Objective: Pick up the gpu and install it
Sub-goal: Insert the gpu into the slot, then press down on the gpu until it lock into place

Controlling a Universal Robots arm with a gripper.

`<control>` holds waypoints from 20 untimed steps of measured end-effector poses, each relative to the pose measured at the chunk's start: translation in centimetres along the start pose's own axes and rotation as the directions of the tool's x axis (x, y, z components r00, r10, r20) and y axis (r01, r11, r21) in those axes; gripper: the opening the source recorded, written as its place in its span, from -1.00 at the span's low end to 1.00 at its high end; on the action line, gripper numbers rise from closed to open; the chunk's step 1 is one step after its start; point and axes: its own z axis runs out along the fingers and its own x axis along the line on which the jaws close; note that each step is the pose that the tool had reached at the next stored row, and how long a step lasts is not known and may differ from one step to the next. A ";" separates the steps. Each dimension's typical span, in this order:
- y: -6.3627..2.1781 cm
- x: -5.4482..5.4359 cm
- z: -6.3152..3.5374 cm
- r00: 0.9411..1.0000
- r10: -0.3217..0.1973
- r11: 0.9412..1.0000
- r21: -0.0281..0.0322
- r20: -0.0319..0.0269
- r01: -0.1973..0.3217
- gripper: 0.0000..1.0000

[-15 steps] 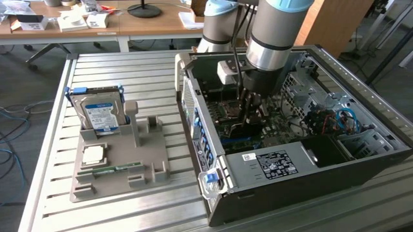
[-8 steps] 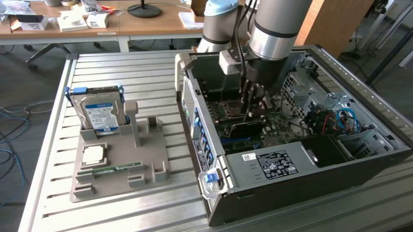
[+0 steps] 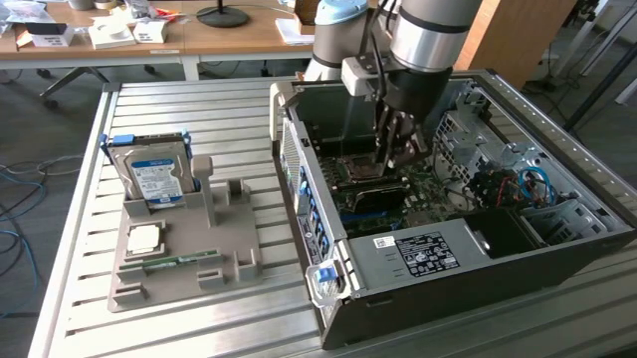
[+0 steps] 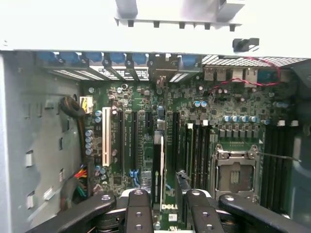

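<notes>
The gpu (image 3: 377, 195), a card with a black cooler, stands on edge inside the open computer case (image 3: 298, 142), over the green motherboard (image 4: 194, 97). My gripper (image 3: 398, 160) reaches straight down into the case from above it. In the wrist view the gpu (image 4: 162, 170) appears edge-on, running between the black fingers (image 4: 138, 211) of my gripper (image 4: 165, 196), which are part open. It lines up with the black expansion slots beside the white slot (image 4: 105, 141). Whether its lower edge sits in a slot I cannot tell.
On the slatted table at the exterior view's left, a grey stand (image 3: 234, 246) holds a silver hard drive (image 3: 154, 175), a square chip (image 3: 145, 237) and a narrow memory stick (image 3: 179, 261). Inside the case are the processor socket (image 4: 235, 170), cable bundles (image 3: 508, 186) and a power supply (image 3: 423, 250).
</notes>
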 end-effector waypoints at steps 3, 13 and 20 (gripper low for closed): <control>-0.02 0.0 -0.94 1.000 0.000 1.000 0.000 0.000 0.000 -0.33; -0.08 -0.1 -3.31 1.000 0.000 1.000 0.000 0.000 0.000 -0.33; -0.08 -0.1 -3.31 1.000 0.000 1.000 0.000 0.000 0.000 -0.33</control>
